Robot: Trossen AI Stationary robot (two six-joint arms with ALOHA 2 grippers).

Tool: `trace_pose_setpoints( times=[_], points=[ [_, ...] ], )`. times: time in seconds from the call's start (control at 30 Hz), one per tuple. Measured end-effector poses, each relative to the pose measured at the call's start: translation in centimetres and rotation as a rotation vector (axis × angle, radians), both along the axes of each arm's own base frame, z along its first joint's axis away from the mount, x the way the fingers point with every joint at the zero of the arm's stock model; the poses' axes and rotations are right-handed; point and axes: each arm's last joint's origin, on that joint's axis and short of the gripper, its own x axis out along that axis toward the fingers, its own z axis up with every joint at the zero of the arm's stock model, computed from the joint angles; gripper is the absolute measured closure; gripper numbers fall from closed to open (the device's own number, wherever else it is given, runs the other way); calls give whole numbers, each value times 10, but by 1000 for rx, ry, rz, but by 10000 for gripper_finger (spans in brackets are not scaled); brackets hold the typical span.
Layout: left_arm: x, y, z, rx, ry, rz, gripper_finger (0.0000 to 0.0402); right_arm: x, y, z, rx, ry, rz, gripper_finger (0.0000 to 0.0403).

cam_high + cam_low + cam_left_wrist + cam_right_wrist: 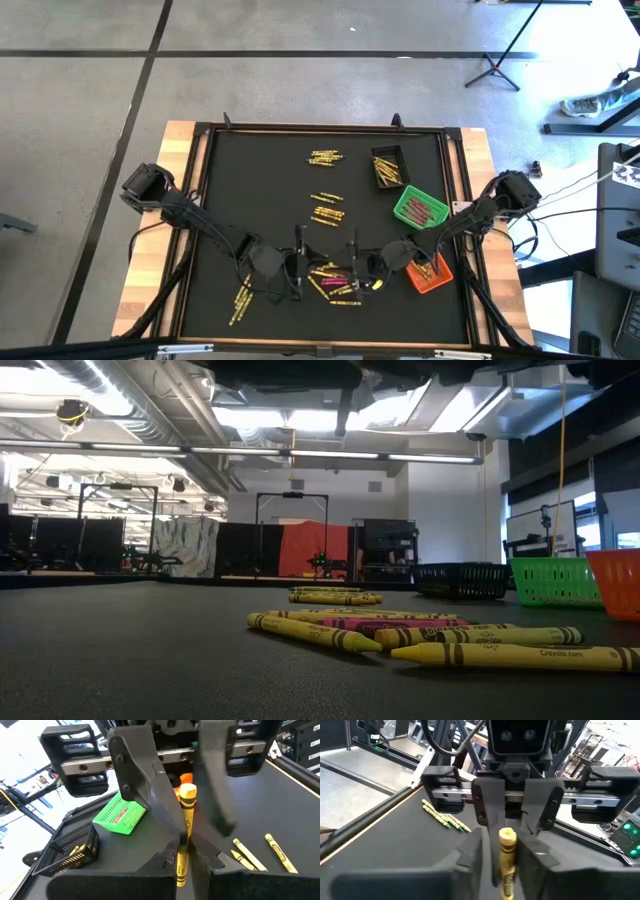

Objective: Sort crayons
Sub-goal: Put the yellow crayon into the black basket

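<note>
High view: a black mat (260, 180) in a wooden-edged frame carries the scattered crayons and three small bins. At the near left, a loose group of yellow crayons (241, 297) lies on the mat beside the left arm.

The left gripper (298, 262) is at the near centre, pointing right. The left wrist view shows it pinching a single yellow crayon (186, 815), its fingers pressed together on the lower part of the stick, clear of the mat. The crayon's free end points toward the right gripper (356, 262), which faces the left one across a short gap. In the right wrist view the same stick stands between the right gripper's fingers (470, 862). They are spread on either side of it, with a narrow gap showing on at least one side.

Just nearer than the two grippers lies a mixed heap of yellow and pink crayons (335, 286). Farther off, three small yellow groups run along the mat's centre line: one mid-table (328, 213), one just beyond it (325, 197) and one toward the far edge (325, 157).

On the right, from far to near:
- a black bin (390, 180) holding yellow sticks;
- a green bin (403, 210) holding red ones;
- an orange bin (440, 282), partly under the right arm.
</note>
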Motion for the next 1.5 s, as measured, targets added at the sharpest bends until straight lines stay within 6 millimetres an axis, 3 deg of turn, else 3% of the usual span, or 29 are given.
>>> trace_pose_setpoints(
  times=[0.13,0.2,0.4,0.5,0.73,0.97,1.1,1.27,1.5],
  points=[
    [0,-1,0,-6,2,-4,392,0,0,0,-22,1,2,375],
    [-1,-1,0,-25,0,-2,392,0,0,0,-39,-1,5,389],
    [-1,-1,-1,-48,0,14,385,0,-1,-2,-51,15,-31,375],
    [-1,0,-1,-75,1,33,359,0,-1,-2,-57,21,-41,390],
    [-8,0,-5,-114,54,130,299,-4,-4,-4,-95,78,-81,378],
    [-17,-9,-12,-100,125,111,294,-23,-20,17,-177,150,-267,391],
    [-18,-10,-13,-93,136,109,294,-38,-41,37,-176,184,-377,380],
    [-17,-9,-13,-93,138,111,294,-57,-86,59,-121,243,-527,390],
    [-17,-9,-13,-93,138,112,294,-72,-165,62,38,381,-721,380]
  ],
)
